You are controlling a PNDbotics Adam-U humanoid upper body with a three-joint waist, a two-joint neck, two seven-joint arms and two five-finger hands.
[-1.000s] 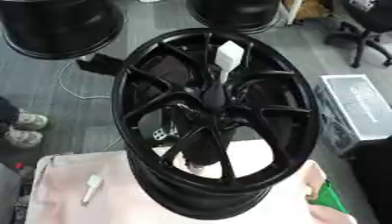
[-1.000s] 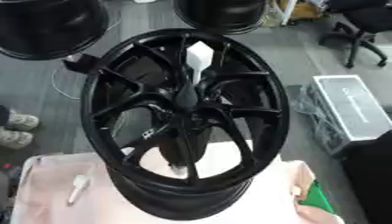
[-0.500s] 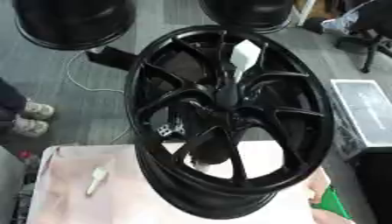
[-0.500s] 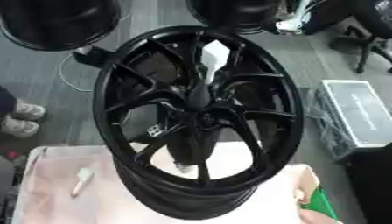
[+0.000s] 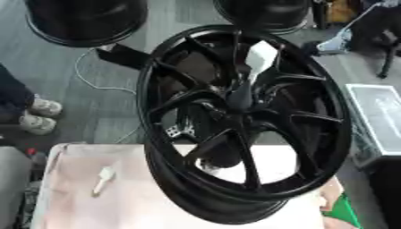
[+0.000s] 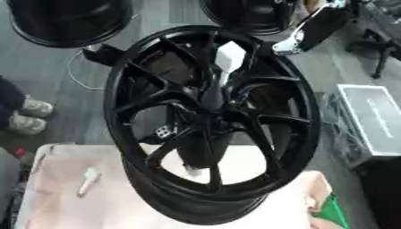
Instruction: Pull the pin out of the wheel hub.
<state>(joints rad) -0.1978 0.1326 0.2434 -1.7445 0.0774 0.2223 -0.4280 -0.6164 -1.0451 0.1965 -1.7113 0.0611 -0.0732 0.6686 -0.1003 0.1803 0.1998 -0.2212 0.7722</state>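
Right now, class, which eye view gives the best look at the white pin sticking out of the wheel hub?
The right eye view: the white pin stands clear, its shaft running down to the hub of the wheel. The left eye view shows the same pin, though a spoke crosses close beside it.

The floor (image 5: 94, 67) is grey, with a thin white cable (image 5: 86, 82) looping across it. Two black rims stand at the far edge, one at upper left (image 5: 82, 20) and one at upper middle (image 5: 266, 13). A silver case (image 5: 380, 116) lies on the floor at right, and part of a black office chair (image 6: 384, 40) shows at upper right. In front, the bench (image 5: 70, 197) carries a pale pink cloth.
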